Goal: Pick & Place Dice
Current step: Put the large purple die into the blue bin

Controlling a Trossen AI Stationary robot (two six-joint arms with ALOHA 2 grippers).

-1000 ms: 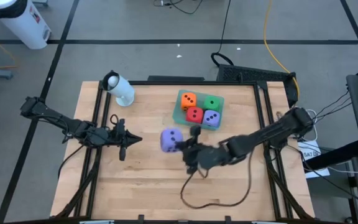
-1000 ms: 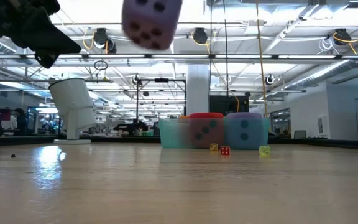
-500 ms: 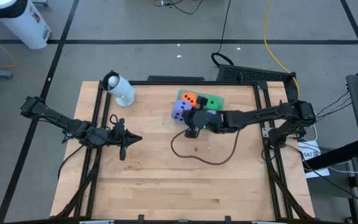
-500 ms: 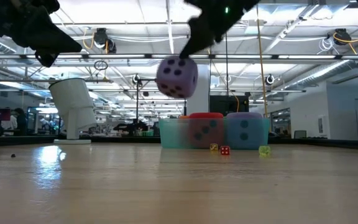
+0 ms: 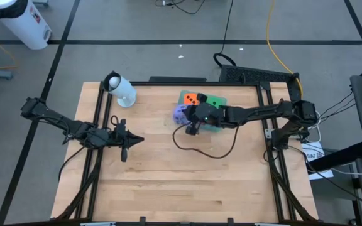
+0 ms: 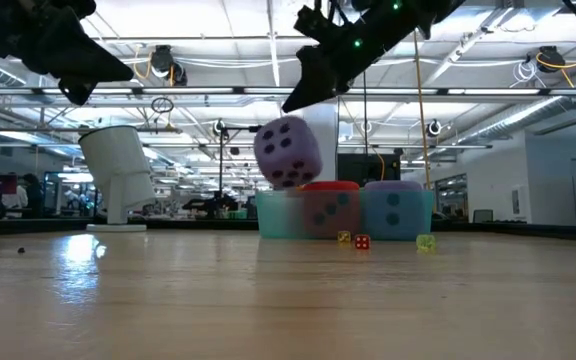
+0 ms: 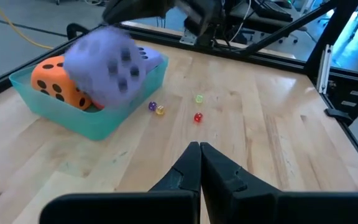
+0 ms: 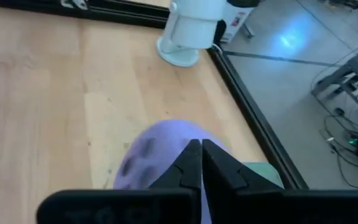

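A purple die (image 5: pixel 180 114) (image 6: pixel 288 152) is in the air over the near-left edge of a teal tray (image 7: pixel 73 121) (image 6: pixel 276 215). It is at the tip of my right gripper (image 5: pixel 190 119) (image 8: pixel 199 146), which is shut. The tray holds an orange die (image 5: pixel 190 99) (image 7: pixel 58 84), a green die (image 5: pixel 215 102), a red die (image 6: pixel 330 205) and a second purple die (image 6: pixel 393 208). My left gripper (image 5: pixel 127 141) (image 7: pixel 199 149) waits shut over the table's left part. My right gripper is just above the purple die, slanting down from the table's right. The die is falling free below the fingertips, just above the tray's rim.
A white cylinder (image 5: pixel 121 90) (image 6: pixel 118 175) stands at the far left corner. Four tiny dice (image 7: pixel 197 117) (image 6: pixel 361 241) lie on the wood by the tray. A dark cable (image 5: pixel 200 149) loops on the table below the right arm. The near half is bare wood.
My right gripper has carried the purple die from the table's middle toward the far edge to the tray's near-left edge, coming lower as it went. The cable loop has been dragged along behind it.
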